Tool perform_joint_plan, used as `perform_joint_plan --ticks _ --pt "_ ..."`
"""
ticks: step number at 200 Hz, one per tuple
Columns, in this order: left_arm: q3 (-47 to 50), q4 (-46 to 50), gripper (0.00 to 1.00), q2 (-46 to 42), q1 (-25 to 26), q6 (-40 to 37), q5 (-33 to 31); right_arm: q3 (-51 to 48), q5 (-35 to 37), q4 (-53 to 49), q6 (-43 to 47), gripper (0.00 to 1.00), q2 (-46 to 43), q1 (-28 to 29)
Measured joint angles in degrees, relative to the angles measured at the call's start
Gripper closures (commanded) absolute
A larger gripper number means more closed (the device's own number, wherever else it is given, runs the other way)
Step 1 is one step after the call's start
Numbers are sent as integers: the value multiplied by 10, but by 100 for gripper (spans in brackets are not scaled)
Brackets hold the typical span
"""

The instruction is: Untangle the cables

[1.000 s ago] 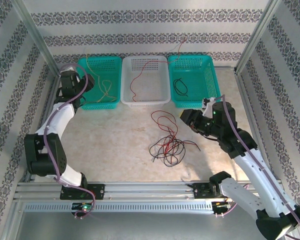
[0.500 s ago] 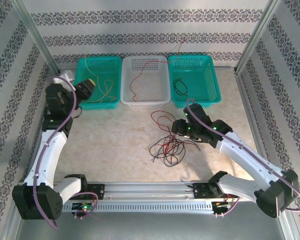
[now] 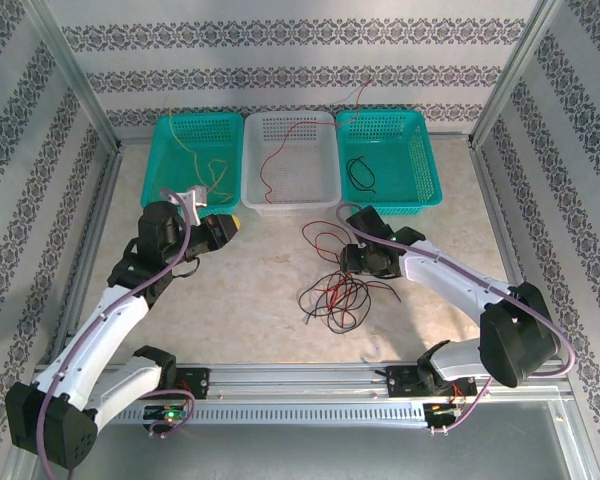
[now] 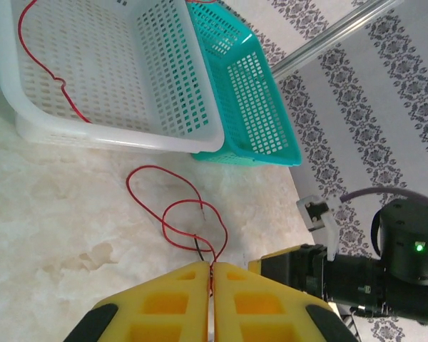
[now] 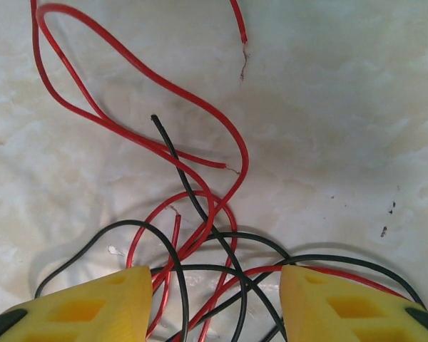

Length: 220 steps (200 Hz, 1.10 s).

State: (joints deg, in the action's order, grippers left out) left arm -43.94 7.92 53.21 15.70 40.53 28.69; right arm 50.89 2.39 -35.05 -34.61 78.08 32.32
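Note:
A tangle of red and black cables (image 3: pixel 335 290) lies on the table in front of the baskets. My right gripper (image 3: pixel 361 262) hangs over its upper part, open. In the right wrist view its fingers (image 5: pixel 214 279) straddle crossing red cables (image 5: pixel 139 71) and black cables (image 5: pixel 172 153) without closing on any. My left gripper (image 3: pixel 227 224) is left of the tangle and apart from it. Its yellow fingers (image 4: pixel 212 269) are shut with nothing held, and a red loop (image 4: pixel 172 214) lies on the table beyond them. A yellow cable (image 3: pixel 206 172), a red cable (image 3: pixel 280 150) and a black cable (image 3: pixel 360 176) each lie in a basket.
Three baskets stand along the back: teal on the left (image 3: pixel 170 205), white in the middle (image 3: pixel 290 207), teal on the right (image 3: pixel 432 180). Metal frame posts and patterned walls close in the sides. Open table lies between the tangle and the near rail (image 3: pixel 300 378).
My left arm swung from the left basket to just in front of it and its jaws closed. My right arm came down over the tangle and its jaws opened wider.

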Motion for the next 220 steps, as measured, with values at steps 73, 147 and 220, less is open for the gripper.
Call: perform_joint_plan --ticks 73,147,220 --pt "2 -52 74 95 34 37 40 -121 -32 13 -31 54 -37 -5" --pt "0 -45 56 66 61 17 26 -138 -74 52 -31 100 -21 -11" --pt "-32 -64 47 140 153 -3 32 22 -74 44 -15 100 -130 120"
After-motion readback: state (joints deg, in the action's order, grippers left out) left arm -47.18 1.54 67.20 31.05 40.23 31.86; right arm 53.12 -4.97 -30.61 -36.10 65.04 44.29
